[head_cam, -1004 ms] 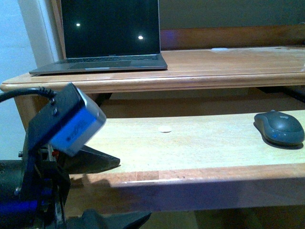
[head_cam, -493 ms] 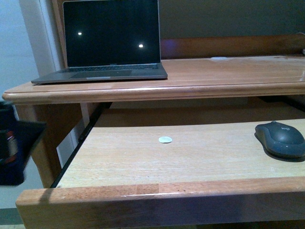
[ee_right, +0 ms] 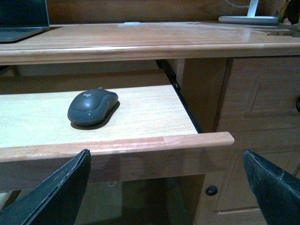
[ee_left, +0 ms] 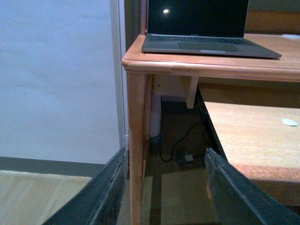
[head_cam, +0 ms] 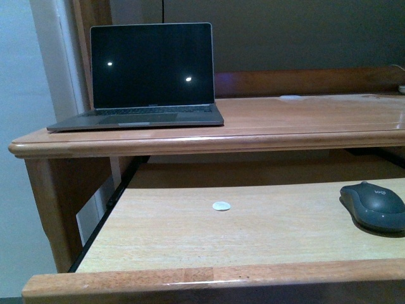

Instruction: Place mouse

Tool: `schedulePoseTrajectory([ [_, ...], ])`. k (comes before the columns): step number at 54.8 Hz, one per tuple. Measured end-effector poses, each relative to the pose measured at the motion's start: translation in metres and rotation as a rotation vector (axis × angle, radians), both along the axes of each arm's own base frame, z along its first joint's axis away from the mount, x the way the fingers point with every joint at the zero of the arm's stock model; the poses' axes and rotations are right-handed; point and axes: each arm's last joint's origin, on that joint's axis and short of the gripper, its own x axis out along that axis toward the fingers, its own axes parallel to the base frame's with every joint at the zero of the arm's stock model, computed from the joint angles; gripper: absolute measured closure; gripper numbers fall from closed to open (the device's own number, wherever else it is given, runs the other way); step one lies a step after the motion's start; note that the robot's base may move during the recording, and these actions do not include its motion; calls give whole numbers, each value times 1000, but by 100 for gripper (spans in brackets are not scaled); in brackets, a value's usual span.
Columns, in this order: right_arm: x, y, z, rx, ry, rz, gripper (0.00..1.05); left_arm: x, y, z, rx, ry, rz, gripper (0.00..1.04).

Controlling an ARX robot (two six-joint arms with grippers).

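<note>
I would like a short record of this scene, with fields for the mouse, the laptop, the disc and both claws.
mouse: on the pull-out shelf, right side, untouched
laptop: open, screen dark, on the desk top, left
disc: white, on the shelf, left of the mouse, apart from it
left claw: open, empty, near the desk leg
right claw: open, empty, short of the mouse

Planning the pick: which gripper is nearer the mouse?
Right. The right gripper, fingers open, faces the mouse across the front edge of the pull-out shelf; the left gripper, open, sits by the left desk leg, mouse outside its view.
</note>
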Motion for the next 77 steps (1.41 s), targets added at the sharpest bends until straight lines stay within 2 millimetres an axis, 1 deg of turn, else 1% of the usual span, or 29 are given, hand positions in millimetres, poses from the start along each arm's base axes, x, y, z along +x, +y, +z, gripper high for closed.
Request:
schedulePoseTrajectory([
  [3, 0, 0, 0, 0, 0, 0, 7, -1, 7, -3, -2, -10, 0, 68],
  [5, 0, 0, 0, 0, 0, 0, 7, -1, 9, -5, 1, -9, 0, 74],
  [6, 0, 0, 0, 0, 0, 0, 7, 0, 11, -7, 2, -7, 1, 79],
  [8, 0, 0, 0, 0, 0, 0, 7, 0, 13, -9, 3, -6, 3, 86],
  [14, 0, 0, 0, 0, 0, 0, 7, 0, 18, -13, 3, -8, 10, 102],
  [21, 0, 0, 0, 2, 1, 5, 7, 0, 22, -17, 6, -9, 11, 102],
  [25, 4, 0, 0, 81, 27, 164, 7, 0, 25, -19, 6, -8, -2, 102],
  [29, 14, 3, 3, 163, 49, 277, 7, 0, 32, -21, 8, -9, -4, 102],
  [32, 22, 5, 8, 189, 45, 283, 7, 0, 35, -22, 8, -9, 25, 102],
  [37, 36, 7, 21, 215, 26, 262, 7, 0, 35, -24, 9, -12, 18, 102],
  [45, 59, 16, 40, 223, 14, 232, 7, 0, 35, -36, 9, -2, 18, 102],
  [51, 74, 28, 56, 214, 9, 220, 7, 0, 35, -36, 9, -5, 18, 102],
  [59, 92, 47, 66, 156, 51, 167, 7, 0, 35, -36, 9, -6, 18, 102],
  [62, 98, 56, 67, 114, 78, 136, 7, 0, 35, -36, 9, -6, 18, 102],
  [64, 102, 65, 67, 73, 106, 119, 7, 0, 35, -36, 9, -6, 18, 102],
  [70, 107, 90, 61, -37, 187, 99, 7, 0, 35, -36, 9, -6, 18, 102],
  [71, 109, 93, 60, -51, 199, 93, 7, 0, 35, -36, 9, -6, 18, 100],
  [72, 110, 98, 58, -70, 216, 92, 7, 0, 35, -36, 9, -6, 18, 95],
  [75, 114, 105, 54, -101, 250, 73, 7, 0, 35, -36, 9, -6, 18, 85],
  [77, 117, 108, 52, -113, 266, 66, 7, 0, 35, -36, 9, -6, 18, 79],
])
